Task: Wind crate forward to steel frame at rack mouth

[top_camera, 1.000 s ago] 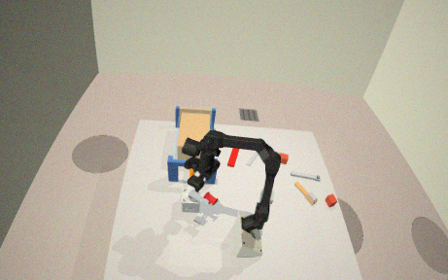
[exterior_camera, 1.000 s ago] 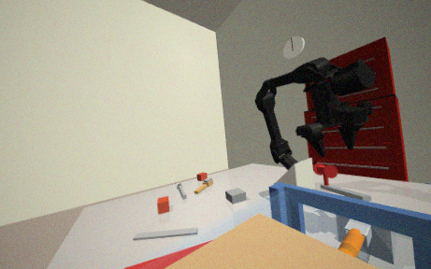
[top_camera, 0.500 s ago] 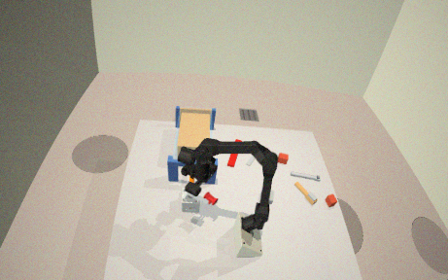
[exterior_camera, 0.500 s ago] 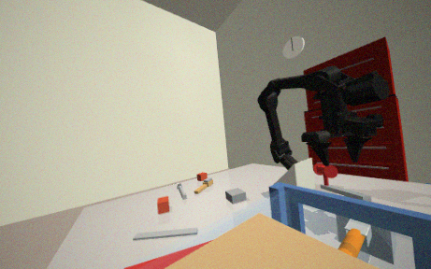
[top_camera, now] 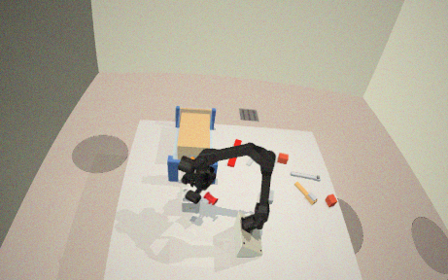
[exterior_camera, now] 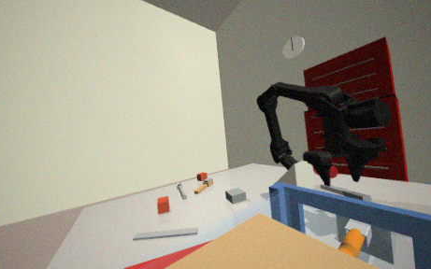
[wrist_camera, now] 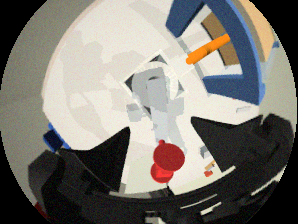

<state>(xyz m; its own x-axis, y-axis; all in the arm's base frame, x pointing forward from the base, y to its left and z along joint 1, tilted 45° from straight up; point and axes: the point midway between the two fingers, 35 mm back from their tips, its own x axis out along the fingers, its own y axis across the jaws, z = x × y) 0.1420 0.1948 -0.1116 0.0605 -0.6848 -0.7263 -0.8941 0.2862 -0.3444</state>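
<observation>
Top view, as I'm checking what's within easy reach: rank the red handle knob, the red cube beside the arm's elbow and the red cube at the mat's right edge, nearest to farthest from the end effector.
1. Red handle knob, just right of the end effector.
2. Red cube by the elbow, farther right.
3. Red cube at the right edge, farthest.

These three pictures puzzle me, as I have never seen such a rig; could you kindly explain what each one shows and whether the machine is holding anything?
The black jointed thing is a single robot arm standing on a white bench. One picture looks down from above, one looks from the side across the bench, and the round one comes from a camera on the arm's wrist, looking out between its fingers.

Its gripper is open and holds nothing. It hangs over a grey winch with a red-knobbed handle.

Beside that is a blue-framed rack with a tan crate inside. An orange strap runs from the crate toward the winch. Scattered tools include a small hammer, a grey bar and red blocks.
</observation>
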